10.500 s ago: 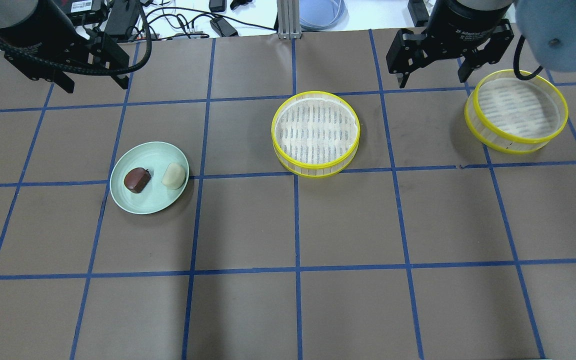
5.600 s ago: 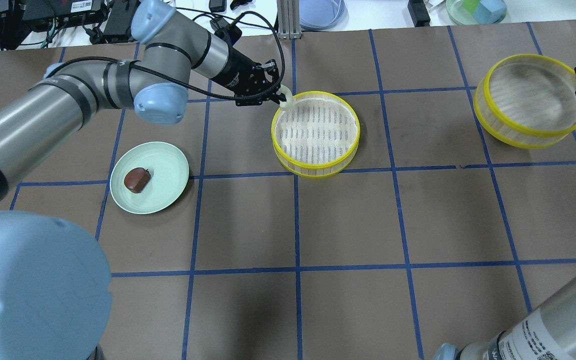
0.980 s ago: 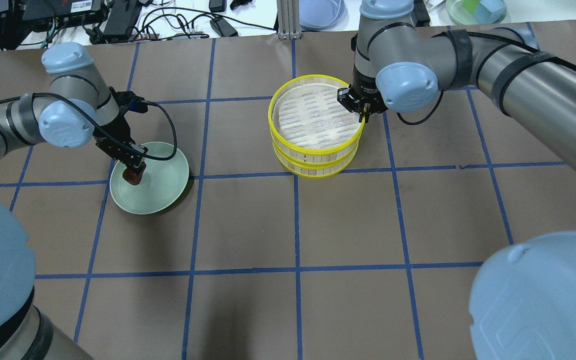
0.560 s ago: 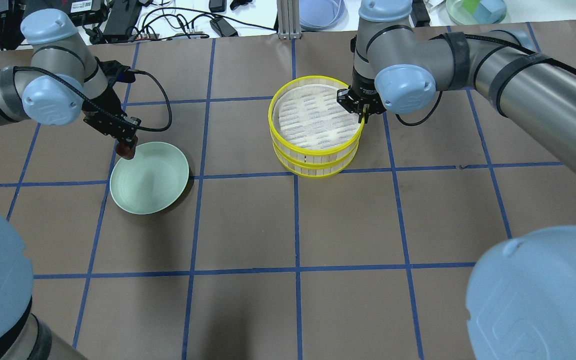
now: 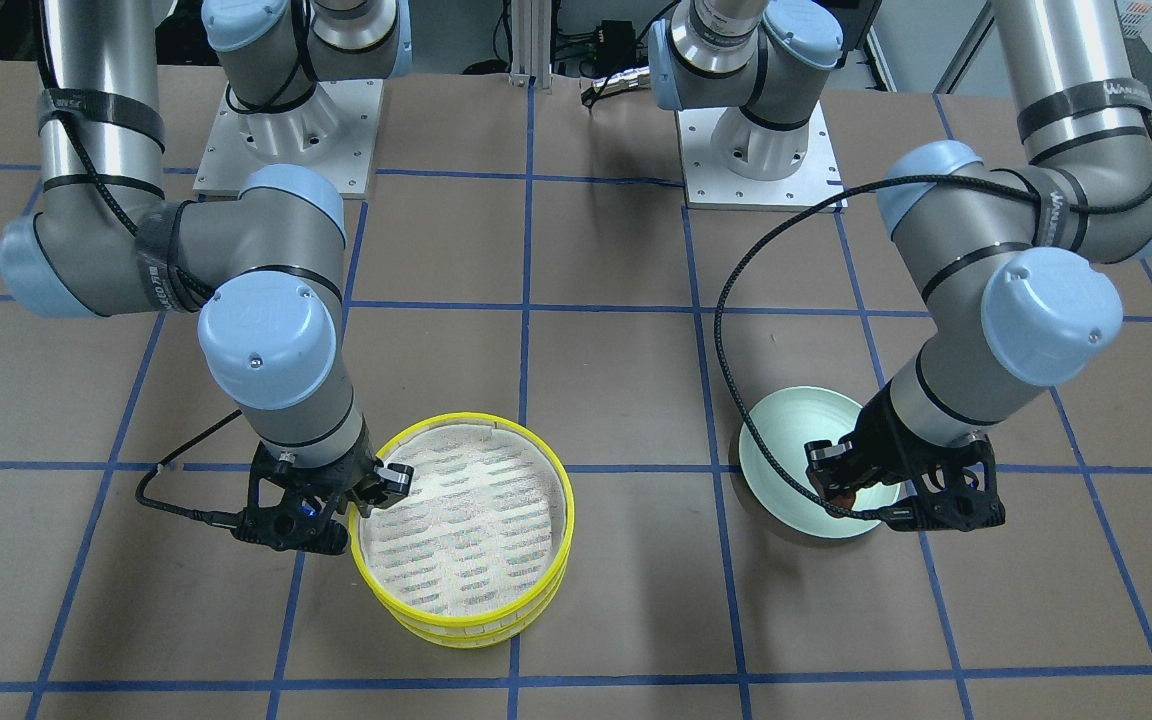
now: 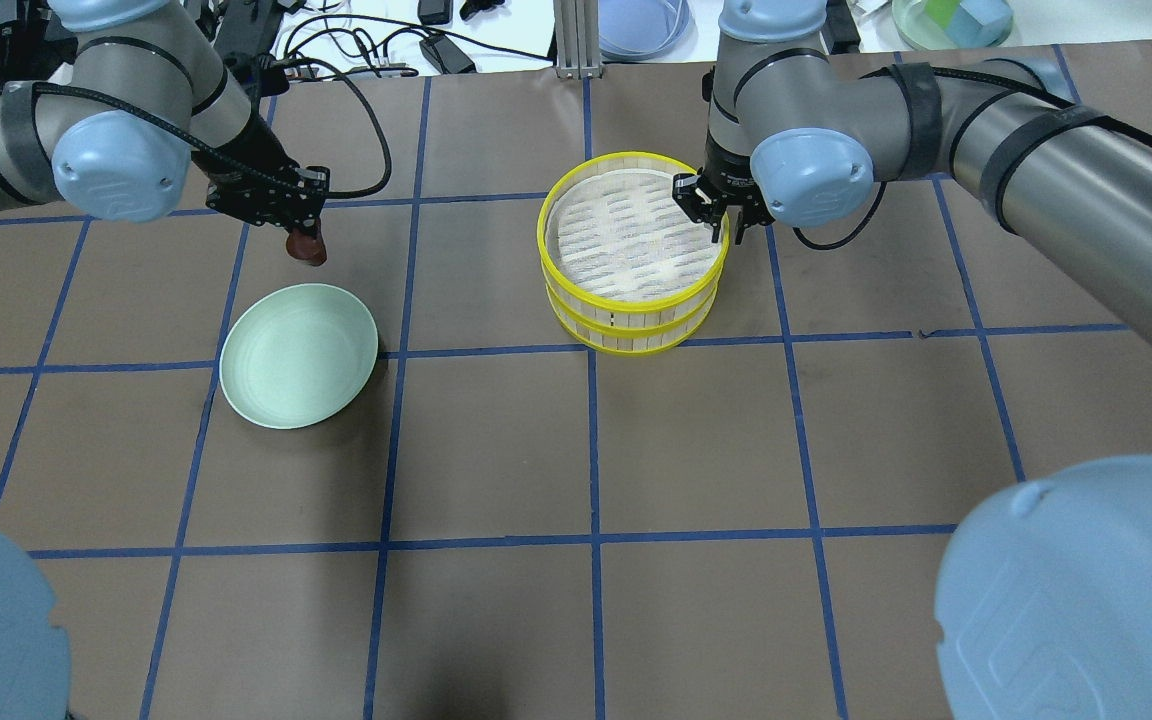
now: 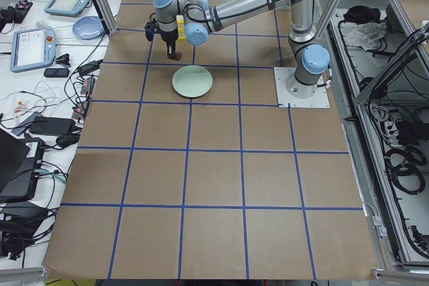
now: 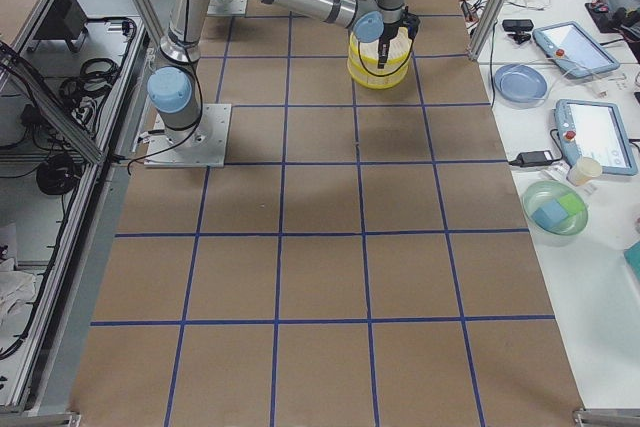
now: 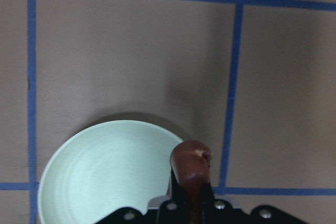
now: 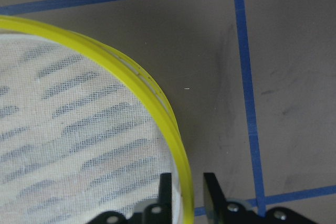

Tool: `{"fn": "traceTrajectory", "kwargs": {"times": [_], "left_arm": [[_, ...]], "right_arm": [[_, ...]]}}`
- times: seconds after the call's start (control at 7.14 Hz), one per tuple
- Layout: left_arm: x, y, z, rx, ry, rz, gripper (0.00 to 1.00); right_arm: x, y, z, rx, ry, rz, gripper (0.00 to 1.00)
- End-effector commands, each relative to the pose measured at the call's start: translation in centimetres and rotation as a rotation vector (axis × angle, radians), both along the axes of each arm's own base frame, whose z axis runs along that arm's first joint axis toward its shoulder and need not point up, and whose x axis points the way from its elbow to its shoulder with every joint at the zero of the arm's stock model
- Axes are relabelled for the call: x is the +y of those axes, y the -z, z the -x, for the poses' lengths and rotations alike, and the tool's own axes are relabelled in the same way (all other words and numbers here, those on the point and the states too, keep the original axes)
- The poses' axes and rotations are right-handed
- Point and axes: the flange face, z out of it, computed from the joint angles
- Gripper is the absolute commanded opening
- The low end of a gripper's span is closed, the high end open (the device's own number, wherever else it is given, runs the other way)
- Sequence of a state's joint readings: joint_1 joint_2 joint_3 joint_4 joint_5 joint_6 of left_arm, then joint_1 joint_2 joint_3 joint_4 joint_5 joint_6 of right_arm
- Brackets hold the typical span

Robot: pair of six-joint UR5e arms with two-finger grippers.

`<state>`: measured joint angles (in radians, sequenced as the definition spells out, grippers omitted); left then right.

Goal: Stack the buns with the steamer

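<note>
Two yellow-rimmed steamer trays are stacked, the upper tray [image 6: 626, 240] on the lower tray [image 6: 636, 335]; the stack also shows in the front view [image 5: 466, 520]. The upper tray's floor is bare. My right gripper [image 6: 719, 215] straddles the upper rim, jaws slightly apart with a gap to the rim in the right wrist view [image 10: 186, 182]. My left gripper [image 6: 306, 238] is shut on the dark reddish-brown bun [image 9: 190, 161] and holds it in the air just beyond the pale green plate [image 6: 286, 370]. The cream-white bun is hidden.
The plate [image 5: 796, 440] holds nothing. The brown table is marked with a blue tape grid [image 6: 593, 440]. Cables and devices [image 6: 376, 40] lie along the far edge. My arms' elbows [image 6: 1076, 590] bulk large at the near corners.
My left gripper lifted the brown bun off the plate and carried it forward and right. My right gripper's fingers spread slightly at the upper tray's rim.
</note>
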<state>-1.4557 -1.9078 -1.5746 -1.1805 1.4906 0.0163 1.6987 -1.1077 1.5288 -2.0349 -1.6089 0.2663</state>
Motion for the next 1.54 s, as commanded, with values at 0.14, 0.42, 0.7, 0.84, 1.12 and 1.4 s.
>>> {"fn": "traceTrajectory", "kwargs": {"times": [0.14, 0.42, 0.7, 0.84, 1.12, 1.4], "left_arm": [[0.9, -4.2, 8.5, 0.169, -0.209, 0.111, 0.00], [1.0, -4.0, 12.7, 0.322, -0.348, 0.089, 0.00], [0.8, -2.2, 15.3, 0.500, -0.448, -0.010, 0.00], [1.1, -1.4, 17.3, 0.516, -0.440, -0.031, 0.00], [1.2, 1.3, 21.3, 0.518, -0.379, -0.013, 0.27], [1.6, 3.5, 23.1, 0.451, -0.366, -0.014, 0.77]], "right_arm": [[0.0, -4.8, 0.4, -0.014, -0.011, 0.125, 0.96], [5.0, -12.3, 1.8, -0.003, -0.038, 0.065, 0.98], [13.0, -20.0, 2.6, 0.005, -0.043, -0.020, 0.99], [16.1, -22.8, 2.8, 0.004, -0.046, -0.024, 0.99], [16.8, -23.4, 3.1, -0.002, -0.042, -0.033, 0.99], [16.0, -22.8, 2.9, -0.010, -0.091, -0.029, 1.00]]}}
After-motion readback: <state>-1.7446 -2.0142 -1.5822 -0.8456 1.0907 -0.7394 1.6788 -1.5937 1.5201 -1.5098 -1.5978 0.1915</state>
